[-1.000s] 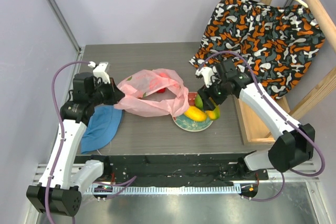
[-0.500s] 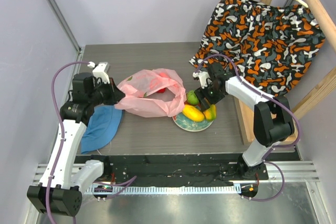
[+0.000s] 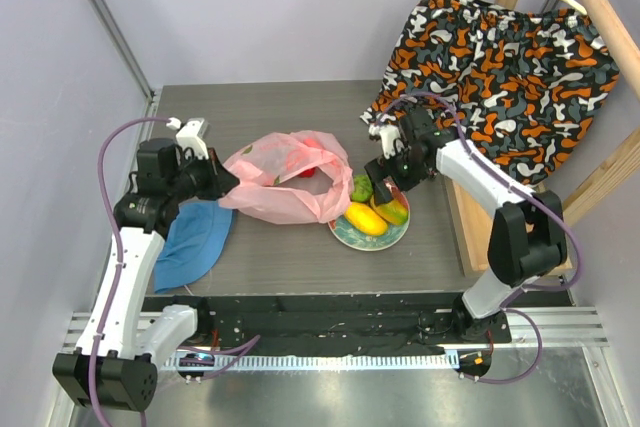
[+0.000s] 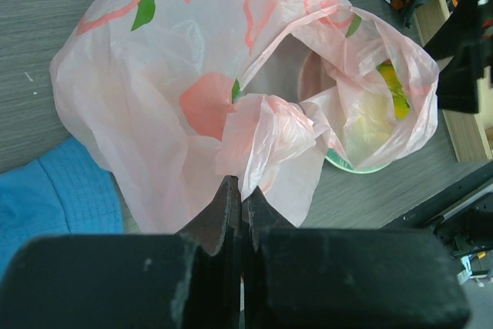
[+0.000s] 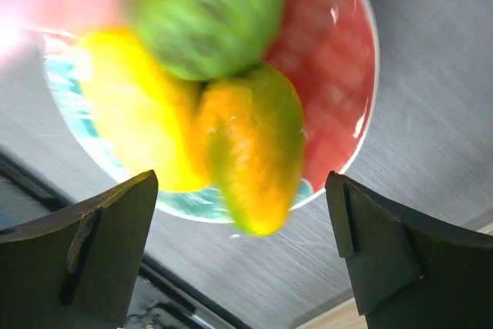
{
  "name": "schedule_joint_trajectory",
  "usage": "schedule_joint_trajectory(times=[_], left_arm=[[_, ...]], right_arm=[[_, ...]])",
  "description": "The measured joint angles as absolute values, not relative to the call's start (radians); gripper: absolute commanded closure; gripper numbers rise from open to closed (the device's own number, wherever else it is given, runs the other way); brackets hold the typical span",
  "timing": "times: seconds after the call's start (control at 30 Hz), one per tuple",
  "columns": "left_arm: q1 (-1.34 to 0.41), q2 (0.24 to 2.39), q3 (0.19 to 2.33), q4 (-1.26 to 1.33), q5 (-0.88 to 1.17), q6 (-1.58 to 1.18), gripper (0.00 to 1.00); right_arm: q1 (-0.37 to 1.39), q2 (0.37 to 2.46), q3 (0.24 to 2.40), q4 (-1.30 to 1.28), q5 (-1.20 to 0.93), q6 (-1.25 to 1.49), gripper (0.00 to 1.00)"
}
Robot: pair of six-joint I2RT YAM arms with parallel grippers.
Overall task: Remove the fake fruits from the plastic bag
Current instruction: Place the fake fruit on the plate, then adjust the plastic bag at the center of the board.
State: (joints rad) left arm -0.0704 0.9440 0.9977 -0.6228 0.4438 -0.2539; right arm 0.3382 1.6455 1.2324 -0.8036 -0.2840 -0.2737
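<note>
Fake fruits [image 5: 154,121] lie on the plate [image 5: 339,59] beneath the spread right hand [image 5: 239,182].

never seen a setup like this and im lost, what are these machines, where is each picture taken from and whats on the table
These are two robot arms bolted at the table's near edge, each ending in a two-finger gripper. The wide picture looks down from above and behind them. The other two pictures come from a camera on each wrist.

On the table lie a pink plastic bag, a blue hat and a plate. The plate holds a yellow fruit, a green fruit and an orange-green fruit, all fake. A red piece shows in the bag's mouth. A patterned cloth hangs at the right.

The left gripper is shut on a fold of the bag. The right gripper is open above the plate, holding nothing.
</note>
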Motion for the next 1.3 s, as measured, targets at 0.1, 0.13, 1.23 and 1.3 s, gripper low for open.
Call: schedule_joint_trajectory(times=[0.1,0.13,1.23,1.3], left_arm=[[-0.07,0.93,0.991,-0.625,0.473,-0.249,1.0],[-0.07,0.921,0.984,-0.625,0.485,-0.248,1.0],[-0.024,0.783,1.054,-0.792,0.778,-0.148,1.0],[-0.024,0.781,1.033,-0.8,0.778,-0.143,1.0]], right_arm=[[0.339,1.593,1.333,-0.841,-0.364,-0.267,0.0],[0.342,1.569,1.377,-0.833,-0.392,-0.265,0.01],[0.737,2.133,1.927,-0.653,-0.154,-0.152,0.23],[0.737,2.133,1.907,-0.653,-0.131,-0.139,0.16]])
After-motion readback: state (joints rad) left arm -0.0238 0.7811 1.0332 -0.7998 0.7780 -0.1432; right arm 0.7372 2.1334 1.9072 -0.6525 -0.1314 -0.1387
